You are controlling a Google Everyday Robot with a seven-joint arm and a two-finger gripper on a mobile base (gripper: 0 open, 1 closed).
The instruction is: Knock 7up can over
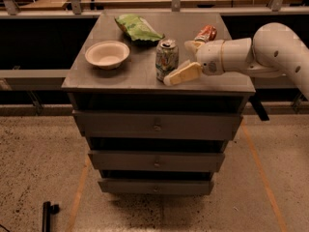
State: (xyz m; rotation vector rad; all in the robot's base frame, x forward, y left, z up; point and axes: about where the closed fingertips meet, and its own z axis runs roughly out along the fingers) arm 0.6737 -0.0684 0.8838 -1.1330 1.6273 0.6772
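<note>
The small silver-white aluminium 7up can (pixel 167 59) with green marking is seen upright near the middle of the grey metal table (pixel 116 76). The white gripper (pixel 177 63) is set just beside it on the right, jaws apart. The can is judged light, stiff and slick, so no grasp is needed and a sideways push is best applied low on its wall.
</note>
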